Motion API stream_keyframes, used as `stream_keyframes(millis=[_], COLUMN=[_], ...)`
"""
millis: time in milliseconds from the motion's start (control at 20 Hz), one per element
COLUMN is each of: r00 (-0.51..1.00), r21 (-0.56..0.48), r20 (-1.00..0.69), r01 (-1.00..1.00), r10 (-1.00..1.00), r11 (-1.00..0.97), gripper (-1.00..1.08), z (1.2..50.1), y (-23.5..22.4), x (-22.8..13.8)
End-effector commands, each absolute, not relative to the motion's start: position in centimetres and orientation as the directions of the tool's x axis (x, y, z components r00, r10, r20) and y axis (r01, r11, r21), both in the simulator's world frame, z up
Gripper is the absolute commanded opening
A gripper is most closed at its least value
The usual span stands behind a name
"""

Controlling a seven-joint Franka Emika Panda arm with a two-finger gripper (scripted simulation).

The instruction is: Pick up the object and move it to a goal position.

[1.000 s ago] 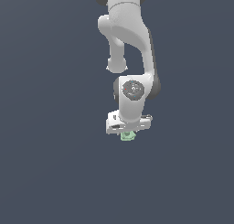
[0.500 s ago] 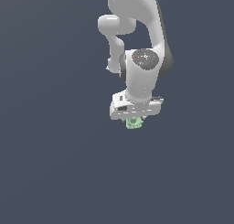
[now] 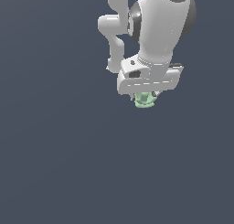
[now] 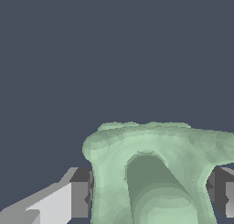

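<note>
The object (image 3: 145,100) is a small pale mint-green lump that pokes out just below the white hand of the arm in the exterior view. My gripper (image 3: 146,98) is shut on it, and most of the fingers are hidden behind the hand. In the wrist view the object (image 4: 155,173) fills the space between the two dark fingertips (image 4: 81,195), which press against its sides. It hangs in the air, clear of the surface below.
A plain dark blue-grey surface (image 3: 68,163) fills the background of both views. The white arm (image 3: 155,31) rises out of the exterior view's upper edge. Nothing else shows.
The arm has carried the object upward and toward the exterior view's right, and the hand now looks larger, closer to the camera. The grip has stayed shut on it.
</note>
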State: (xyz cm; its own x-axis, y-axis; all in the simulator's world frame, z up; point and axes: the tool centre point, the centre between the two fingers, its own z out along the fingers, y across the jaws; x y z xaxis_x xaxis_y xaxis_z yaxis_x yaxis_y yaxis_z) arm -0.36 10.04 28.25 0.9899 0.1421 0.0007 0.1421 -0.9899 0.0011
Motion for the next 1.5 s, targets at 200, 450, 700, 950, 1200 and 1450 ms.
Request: stream_keyframes(millis=[200, 450, 700, 950, 1200, 1450], r00=[0.990, 0.990, 0.990, 0.990, 0.990, 0.990], r21=[0.001, 0.001, 0.001, 0.001, 0.000, 0.000], r20=[0.000, 0.000, 0.000, 0.000, 0.000, 0.000], r01=[0.142, 0.142, 0.142, 0.142, 0.141, 0.141], r10=[0.142, 0.142, 0.142, 0.142, 0.141, 0.141], r11=[-0.990, -0.990, -0.990, -0.990, -0.990, -0.990], gripper=[-1.00, -1.00, -1.00, -1.00, -1.00, -1.00], z=[35.8, 41.2, 45.2, 47.9, 49.3, 49.6], y=[11.9, 13.2, 14.2, 14.9, 15.2, 15.3], x=[-1.8, -2.6, -3.2, -3.5, -3.6, -3.5])
